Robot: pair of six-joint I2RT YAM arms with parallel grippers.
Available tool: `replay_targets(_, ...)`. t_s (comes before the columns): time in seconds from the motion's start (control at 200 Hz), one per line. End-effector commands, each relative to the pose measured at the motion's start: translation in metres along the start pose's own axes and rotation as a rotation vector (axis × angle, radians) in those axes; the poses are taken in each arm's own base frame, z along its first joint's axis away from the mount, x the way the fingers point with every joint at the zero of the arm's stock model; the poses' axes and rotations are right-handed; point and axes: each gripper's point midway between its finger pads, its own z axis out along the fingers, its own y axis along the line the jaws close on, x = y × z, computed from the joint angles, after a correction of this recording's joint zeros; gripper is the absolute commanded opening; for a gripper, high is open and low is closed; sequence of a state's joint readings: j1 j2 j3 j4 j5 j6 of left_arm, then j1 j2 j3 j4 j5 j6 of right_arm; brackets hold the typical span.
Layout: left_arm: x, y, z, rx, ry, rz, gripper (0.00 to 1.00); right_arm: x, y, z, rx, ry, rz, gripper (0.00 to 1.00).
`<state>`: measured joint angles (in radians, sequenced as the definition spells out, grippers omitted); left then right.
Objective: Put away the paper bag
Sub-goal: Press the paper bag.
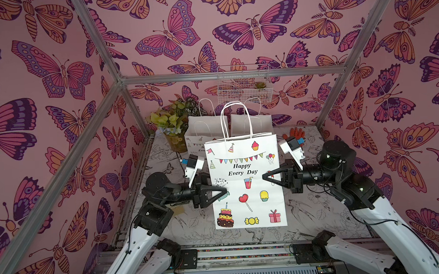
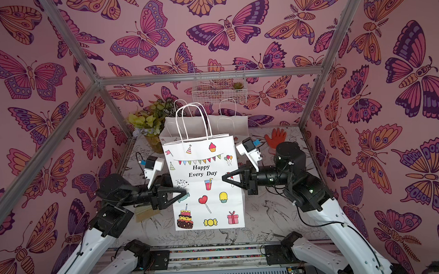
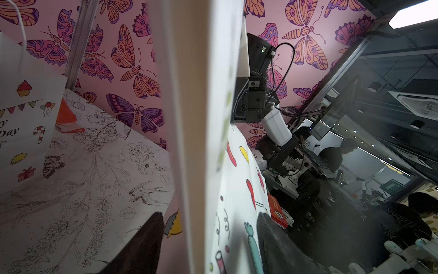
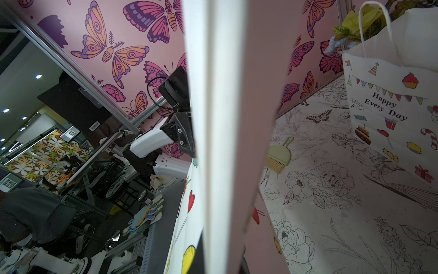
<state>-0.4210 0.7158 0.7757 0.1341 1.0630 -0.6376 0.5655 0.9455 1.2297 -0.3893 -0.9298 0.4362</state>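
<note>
- white party-print paper bag point(image 1: 245, 192) upright over floral tabletop point(image 1: 316, 214)
- right end effector point(image 1: 263, 177) clamps its edge
- left end effector point(image 1: 225, 191) straddles opposite edge, jaws apart

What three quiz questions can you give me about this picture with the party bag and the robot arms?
1. True or false: the paper bag at the front says "Happy Every Day".
2. What is the orange-red thing lying on the table at the back, near the right arm? A) a glove B) a ball C) a cup
3. Fill in: a small green ___ sits in the wire basket on the back wall.
Key: 1 true. 2 A. 3 plant.
</note>
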Motion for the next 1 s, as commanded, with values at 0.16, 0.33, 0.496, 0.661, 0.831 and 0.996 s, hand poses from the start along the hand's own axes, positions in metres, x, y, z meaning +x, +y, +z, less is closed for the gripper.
replay_targets(0.16, 0.003, -0.008, 0.001, 0.054, 0.027, 0.028, 0.33, -0.014, 0.004, 0.0, -0.013, -0.013, -0.044, 0.0)
replay_targets(0.33, 0.004, -0.006, 0.001, 0.048, 0.025, 0.029, 0.0, -0.013, 0.003, 0.001, -0.013, -0.009, -0.042, 0.0)
replay_targets(0.496, 0.004, -0.001, 0.001, 0.03, 0.017, 0.029, 0.0, -0.006, 0.003, -0.002, -0.007, 0.013, -0.037, 0.02)
replay_targets(0.661, 0.002, 0.002, 0.0, 0.004, 0.002, 0.037, 0.0, 0.009, 0.006, -0.003, -0.031, 0.056, -0.004, 0.35)
replay_targets(0.831, 0.0, 0.004, 0.0, -0.012, -0.009, 0.042, 0.0, 0.026, 0.005, -0.006, -0.03, 0.085, 0.032, 0.49)
replay_targets(0.996, -0.002, 0.002, -0.001, -0.014, -0.013, 0.045, 0.0, 0.031, 0.004, -0.007, -0.024, 0.091, 0.036, 0.47)
